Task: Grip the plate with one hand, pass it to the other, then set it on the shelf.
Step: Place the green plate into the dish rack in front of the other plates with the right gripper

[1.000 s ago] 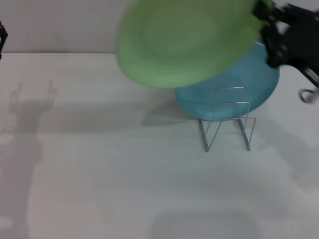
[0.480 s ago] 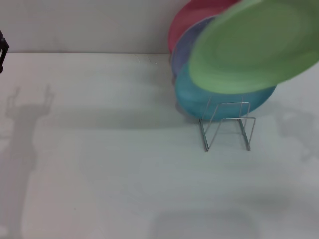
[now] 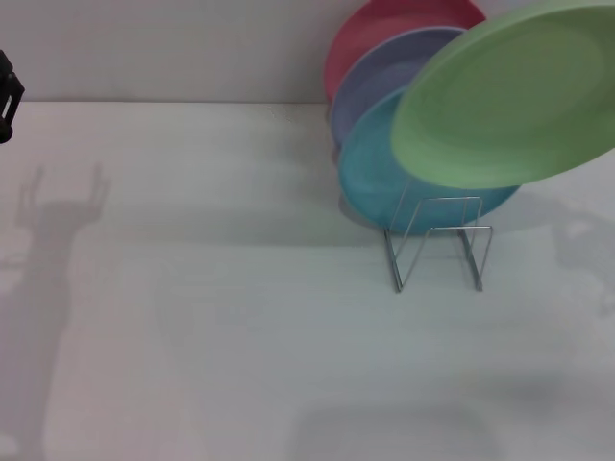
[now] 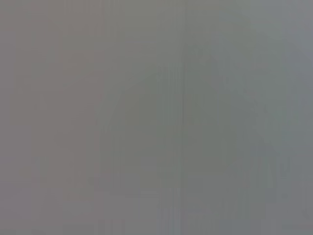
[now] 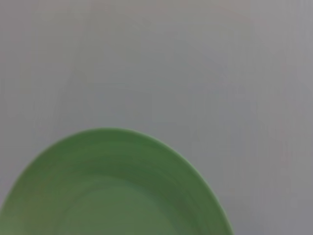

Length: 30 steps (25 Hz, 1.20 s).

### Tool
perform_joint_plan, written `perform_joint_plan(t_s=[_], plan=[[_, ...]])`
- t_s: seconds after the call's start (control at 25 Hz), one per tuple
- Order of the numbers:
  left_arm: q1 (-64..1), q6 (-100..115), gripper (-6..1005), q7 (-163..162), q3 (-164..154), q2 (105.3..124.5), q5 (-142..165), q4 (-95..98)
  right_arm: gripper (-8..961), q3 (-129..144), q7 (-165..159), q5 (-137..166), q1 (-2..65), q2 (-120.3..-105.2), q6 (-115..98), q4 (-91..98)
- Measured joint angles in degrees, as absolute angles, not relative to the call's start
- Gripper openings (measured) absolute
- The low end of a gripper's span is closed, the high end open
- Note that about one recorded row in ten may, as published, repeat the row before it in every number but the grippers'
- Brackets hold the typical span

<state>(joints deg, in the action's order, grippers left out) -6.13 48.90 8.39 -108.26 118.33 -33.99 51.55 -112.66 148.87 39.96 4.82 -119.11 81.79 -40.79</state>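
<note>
Plate held in the air above the rack

Plate, light green, is seen tilted in the air at the right side of the head view, above and partly in front of the wire shelf. Its right edge is cut by the picture border, so the right gripper is not seen and its state cannot be told. Three other plates are stood in the shelf: a blue plate, a lavender plate and a red plate. A dark part of the left gripper is seen at the far left edge, well apart; whether it is open cannot be told. The white table is under all.
</note>
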Motion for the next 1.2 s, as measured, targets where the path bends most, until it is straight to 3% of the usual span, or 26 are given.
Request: perform_joint_plan(t_s=[1.2], plan=[[-7.2,48.6,806,8.3,-109.0,118.12,-33.9,48.7,18,-112.3,153.6,41.5,9.1,-119.26,81.9,-30.1]])
